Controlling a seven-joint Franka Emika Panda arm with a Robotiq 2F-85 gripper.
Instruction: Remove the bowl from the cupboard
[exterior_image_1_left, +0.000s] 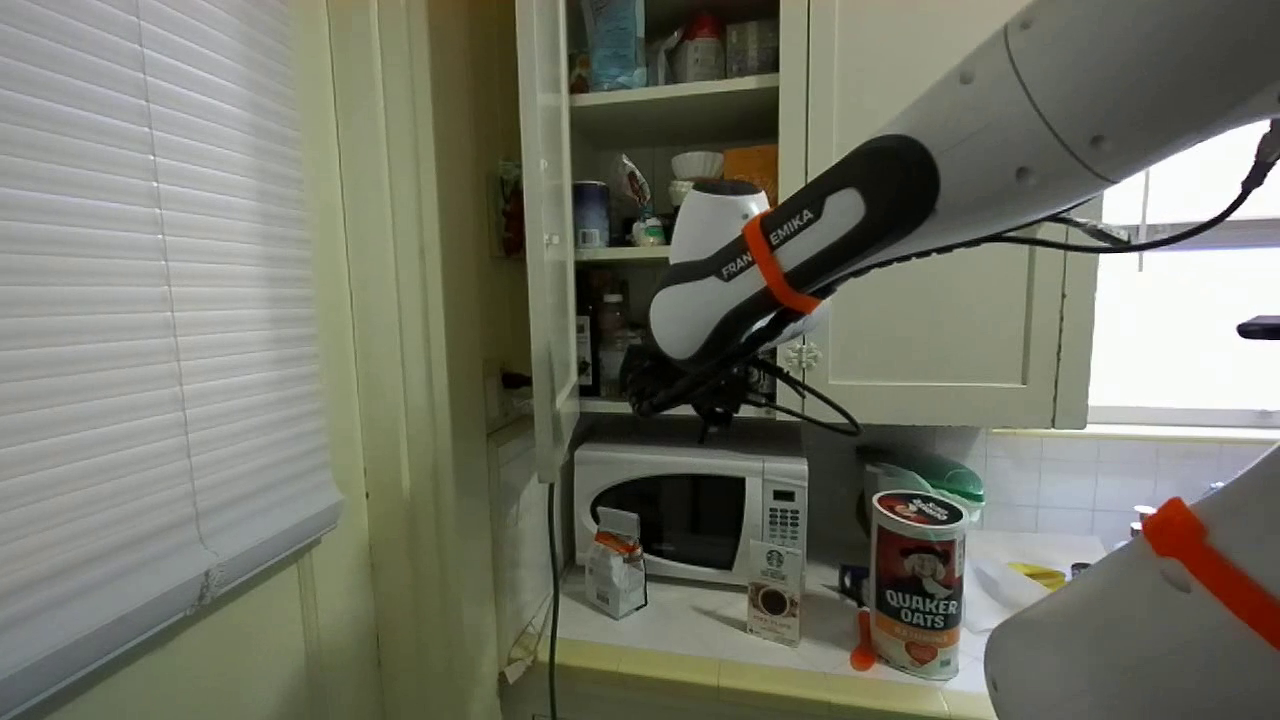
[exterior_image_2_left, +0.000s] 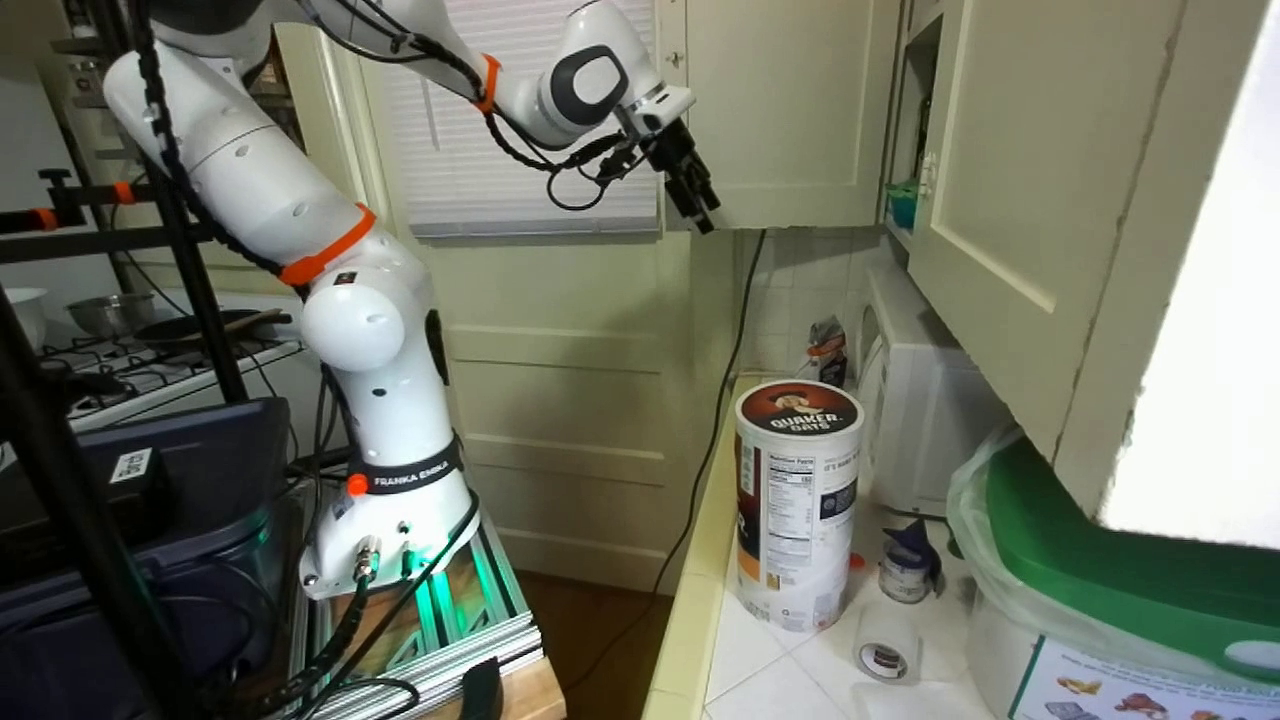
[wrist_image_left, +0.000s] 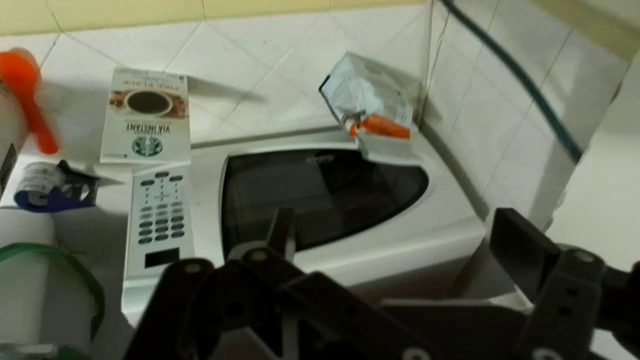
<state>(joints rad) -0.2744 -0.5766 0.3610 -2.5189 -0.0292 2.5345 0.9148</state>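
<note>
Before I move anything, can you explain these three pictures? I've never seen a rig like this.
The machine is a white-and-black jointed robot arm ending in a black two-fingered gripper. Two pictures come from cameras standing away from the robot; the third comes from its wrist, looking down, and shows things upside down.

On the white tiled counter stand a white box-shaped microwave with a dark window, a pale bag with an orange stripe, a flat cream Starbucks box and a tall round Quaker Oats canister, among other things. Above is a cream-white cupboard, one panelled door open. A small teal-green bowl shows partly, low inside it.

The gripper is open, and I see nothing held in it.
</note>
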